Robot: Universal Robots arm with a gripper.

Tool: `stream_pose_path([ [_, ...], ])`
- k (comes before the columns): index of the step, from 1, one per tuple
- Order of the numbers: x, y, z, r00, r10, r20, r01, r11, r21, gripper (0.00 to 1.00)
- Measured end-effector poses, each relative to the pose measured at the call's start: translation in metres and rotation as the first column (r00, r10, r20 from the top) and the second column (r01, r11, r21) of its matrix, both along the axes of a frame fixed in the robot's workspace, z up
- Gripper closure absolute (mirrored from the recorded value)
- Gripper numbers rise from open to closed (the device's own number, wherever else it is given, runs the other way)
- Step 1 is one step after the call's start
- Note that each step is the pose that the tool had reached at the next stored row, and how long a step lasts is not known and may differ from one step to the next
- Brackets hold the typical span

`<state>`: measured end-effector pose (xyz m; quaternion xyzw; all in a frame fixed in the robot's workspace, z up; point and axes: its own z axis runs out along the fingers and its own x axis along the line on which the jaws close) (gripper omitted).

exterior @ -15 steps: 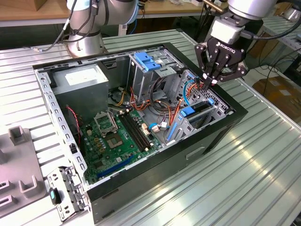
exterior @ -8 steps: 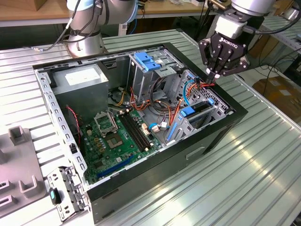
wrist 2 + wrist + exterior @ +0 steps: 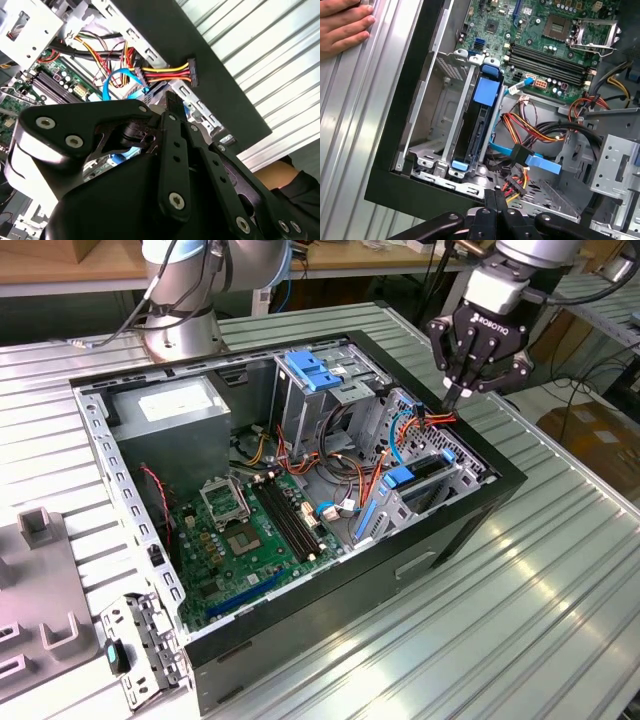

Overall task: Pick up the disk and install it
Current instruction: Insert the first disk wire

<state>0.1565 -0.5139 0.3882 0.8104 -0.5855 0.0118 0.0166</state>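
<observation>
So your hand (image 3: 456, 390) was hanging upper right in the exterior view, fingers pinched together on nothing. The disk (image 3: 472, 132) stood on edge in the drive cage (image 3: 430, 498), just down-left of the hand, long axis pointing roughly toward it.

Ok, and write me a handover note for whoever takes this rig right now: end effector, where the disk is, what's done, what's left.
End effector: shut, holding nothing, hovering over an edge of the open black computer case, just above the black connector on red, yellow and orange wires.
Disk: the dark flat drive in its blue plastic carrier stands on edge inside the grey metal drive cage.
Done: the disk looks picked up and slotted in.
Left: full seating and cabling cannot be confirmed.
Note: a person's hand rests on the ribbed metal table beside the case.
</observation>
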Motion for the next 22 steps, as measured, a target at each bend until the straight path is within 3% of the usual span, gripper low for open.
stream_pose_path([
  [2, 0.003, 0.002, -0.0001, 1.0, 0.004, -0.0001, -0.004, 1.0, 0.0, 0.89],
  [18, 0.003, 0.0025, -0.0001, 1.0, 0.004, 0.0, -0.004, 1.0, -0.0001, 0.89],
  [22, 0.0031, 0.0025, -0.0001, 0.9994, 0.035, 0.0, -0.035, 0.9994, 0.0, 0.89],
])
